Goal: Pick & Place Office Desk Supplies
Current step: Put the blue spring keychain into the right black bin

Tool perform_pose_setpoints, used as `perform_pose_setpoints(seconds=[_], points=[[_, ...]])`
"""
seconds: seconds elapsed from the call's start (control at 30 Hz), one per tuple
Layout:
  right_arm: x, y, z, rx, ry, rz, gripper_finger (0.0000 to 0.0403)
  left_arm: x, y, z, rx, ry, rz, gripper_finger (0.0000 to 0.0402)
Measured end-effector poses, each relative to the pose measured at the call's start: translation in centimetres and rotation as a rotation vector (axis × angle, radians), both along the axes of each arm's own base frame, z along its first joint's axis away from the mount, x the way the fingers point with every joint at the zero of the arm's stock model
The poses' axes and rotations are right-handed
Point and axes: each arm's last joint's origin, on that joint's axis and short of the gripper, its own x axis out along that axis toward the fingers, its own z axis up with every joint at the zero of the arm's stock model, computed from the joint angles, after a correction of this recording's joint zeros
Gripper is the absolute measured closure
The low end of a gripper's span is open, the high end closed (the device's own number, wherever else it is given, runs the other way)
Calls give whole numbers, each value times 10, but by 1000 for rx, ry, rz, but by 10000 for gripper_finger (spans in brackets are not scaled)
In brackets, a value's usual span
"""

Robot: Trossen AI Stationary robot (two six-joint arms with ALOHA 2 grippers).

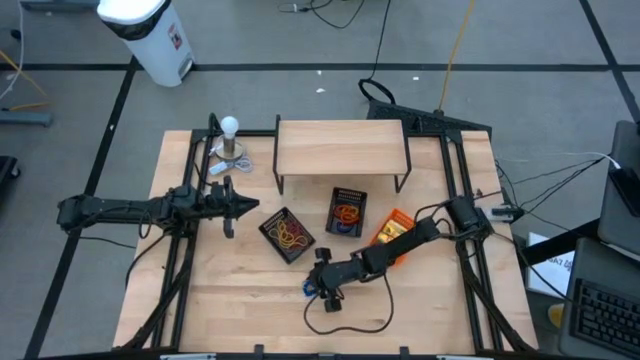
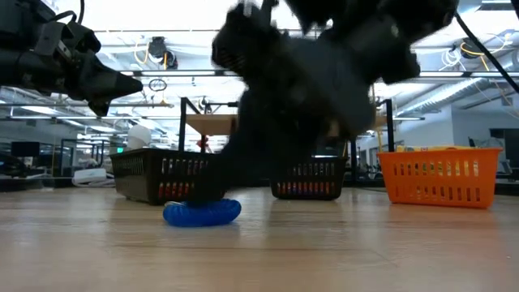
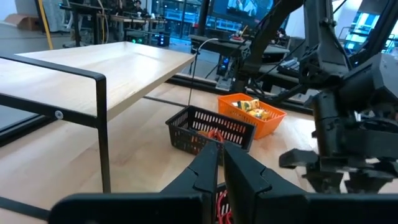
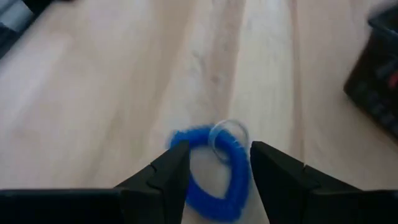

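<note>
Blue coil band (image 4: pixel 208 171) between open right gripper (image 4: pixel 214 165) fingers (on tabletop)

I see bare table (image 1: pixel 240 300) near the blue band (image 2: pixel 202 212); the black tray (image 1: pixel 288 235) crowds behind, probably passable.

The right arm is stretched from the right edge toward the front centre, its gripper (image 1: pixel 322 291) lowered, fingers parted. The left gripper (image 1: pixel 243 207) is held raised near the left edge, fingers closed.
</note>
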Motion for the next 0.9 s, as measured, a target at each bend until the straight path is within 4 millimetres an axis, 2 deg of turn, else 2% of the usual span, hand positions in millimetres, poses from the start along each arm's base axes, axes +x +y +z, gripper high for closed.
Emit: perform_pose_setpoints(seconds=[0.43,0.57,0.67,0.77,0.83,0.9], points=[[-4,-8,-8,-41,103,-45,249,0,1,0,10,-2,51,376],[-5,-10,-9,-48,126,-46,263,0,2,0,21,0,52,376],[-6,-12,-11,-39,149,-65,289,0,2,0,30,1,52,376],[-6,-13,-10,-38,146,-66,337,0,2,0,30,1,52,376],[-5,-13,-5,-51,115,-38,376,0,2,0,30,2,52,376],[-6,-12,5,-54,90,13,389,0,2,1,31,-1,52,376]])
